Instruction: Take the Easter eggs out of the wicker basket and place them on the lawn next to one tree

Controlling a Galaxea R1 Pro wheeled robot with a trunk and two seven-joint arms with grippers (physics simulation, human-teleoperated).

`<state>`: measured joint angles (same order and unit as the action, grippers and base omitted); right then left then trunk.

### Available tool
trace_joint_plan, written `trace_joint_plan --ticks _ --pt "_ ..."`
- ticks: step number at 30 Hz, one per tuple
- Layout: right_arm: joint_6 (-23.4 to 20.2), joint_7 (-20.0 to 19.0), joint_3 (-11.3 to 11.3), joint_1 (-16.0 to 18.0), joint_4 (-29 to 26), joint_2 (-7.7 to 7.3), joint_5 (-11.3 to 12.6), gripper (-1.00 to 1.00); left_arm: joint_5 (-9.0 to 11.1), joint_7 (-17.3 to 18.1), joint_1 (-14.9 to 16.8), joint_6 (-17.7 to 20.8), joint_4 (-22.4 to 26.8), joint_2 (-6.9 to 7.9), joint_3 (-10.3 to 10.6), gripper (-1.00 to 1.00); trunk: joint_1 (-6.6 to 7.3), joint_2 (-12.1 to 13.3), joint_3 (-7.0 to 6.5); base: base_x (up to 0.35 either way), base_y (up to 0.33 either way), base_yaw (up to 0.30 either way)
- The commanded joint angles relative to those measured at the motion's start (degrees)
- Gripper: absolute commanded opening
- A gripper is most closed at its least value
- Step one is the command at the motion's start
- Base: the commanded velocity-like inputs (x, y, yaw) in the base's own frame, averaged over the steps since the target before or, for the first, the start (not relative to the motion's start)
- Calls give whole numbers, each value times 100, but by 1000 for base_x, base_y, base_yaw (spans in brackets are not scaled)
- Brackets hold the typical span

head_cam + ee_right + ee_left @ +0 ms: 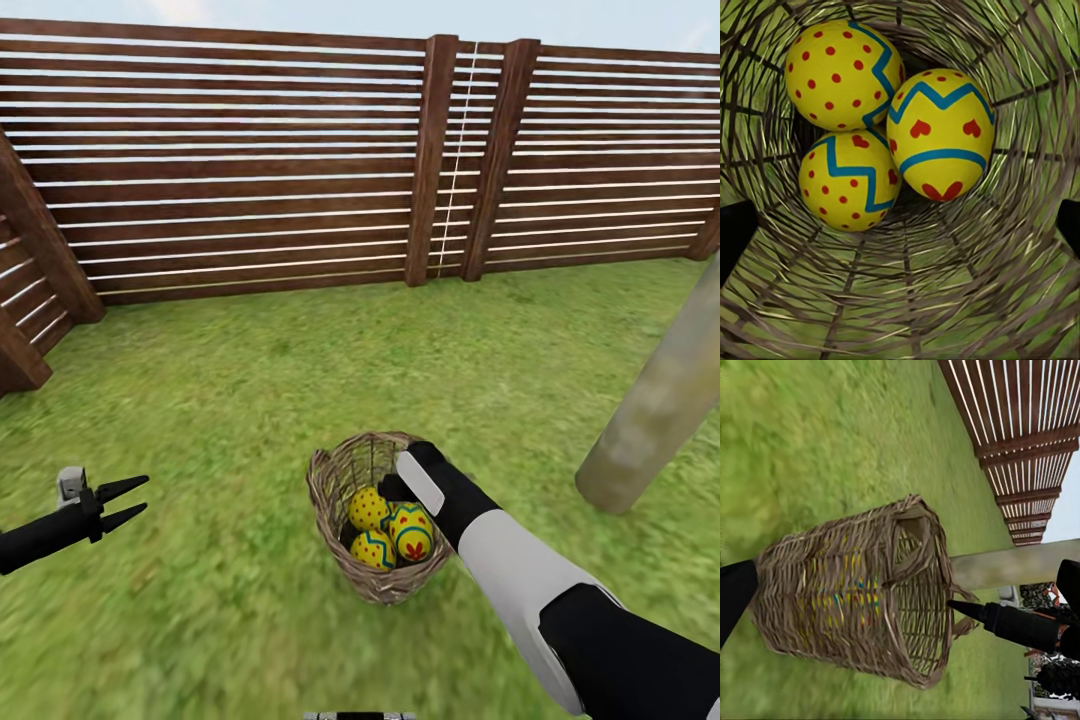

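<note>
**Three eggs, none out yet**

Three Easter eggs (881,124) are seen packed close at the bottom of the wicker basket (340,480), which sits on the lawn (230,400). All three touch each other. Two show red hearts; all have red dots. They look hard, smooth & round, so they will prob. be slippery and may roll once let go. Each is best held across its fat middle, w/ a finger on each side. The egg showing most hearts sits highest, so it could be taken first.

The right gripper (395,490) is held at the basket's mouth. Dark finger tips (735,244) are seen far apart at the edges of the right wrist view, so it is open & holds nothing. The left gripper (135,502) is kept well apart, fingers spread, also w/ nothing in it.

The eggs' patterns are shown clearly by the right wrist view. From the left wrist view the basket's outside weave is seen, w/ colours peeking through. The tree (655,400) and fence (250,150) are shown by the head view, the tree being near the basket.
</note>
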<state>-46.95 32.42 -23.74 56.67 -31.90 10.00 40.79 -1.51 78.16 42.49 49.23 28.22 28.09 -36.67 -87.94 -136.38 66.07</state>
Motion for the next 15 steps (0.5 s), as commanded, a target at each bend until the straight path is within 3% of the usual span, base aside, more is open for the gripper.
trace_joint_plan --ticks 1,6,15 --pt "-7 54 -17 7 -3 0 52 100 -16 28 5 60 0 -2 -16 100 -21 -44 23 0 0 0" --pt "-7 54 -17 10 -3 0 52 100 -16 26 5 60 0 2 -16 100 -131 -244 113 0 0 0" --pt "-7 57 -17 79 -1 0 60 100 -16 32 5 60 0 12 -16 100 -131 -244 113 0 0 0"
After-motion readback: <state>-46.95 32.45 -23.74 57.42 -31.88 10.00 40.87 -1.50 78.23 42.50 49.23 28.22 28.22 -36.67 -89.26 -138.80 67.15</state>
